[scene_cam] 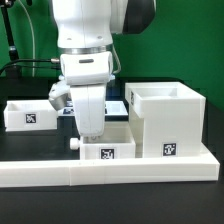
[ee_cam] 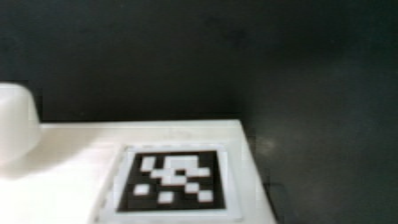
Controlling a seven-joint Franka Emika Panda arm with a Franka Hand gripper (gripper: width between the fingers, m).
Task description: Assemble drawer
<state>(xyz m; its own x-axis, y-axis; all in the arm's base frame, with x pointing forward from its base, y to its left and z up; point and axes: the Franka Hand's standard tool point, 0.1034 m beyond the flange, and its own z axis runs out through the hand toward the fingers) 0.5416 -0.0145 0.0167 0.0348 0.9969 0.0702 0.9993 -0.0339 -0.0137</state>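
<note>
The drawer's tall square shell stands at the exterior view's right, its tag facing front. One shallow tray with a round knob lies in the middle, just left of the shell. A second tray lies at the far left. My gripper hangs straight down over the middle tray, its tips at the tray's left part near the knob. The fingertips merge with the white tray, so their gap does not show. The wrist view shows a tagged white surface close below and no fingers.
The long low white L-shaped wall runs along the front, against the middle tray and the shell. A rounded white lump sits beside the tagged surface in the wrist view. Dark table lies beyond.
</note>
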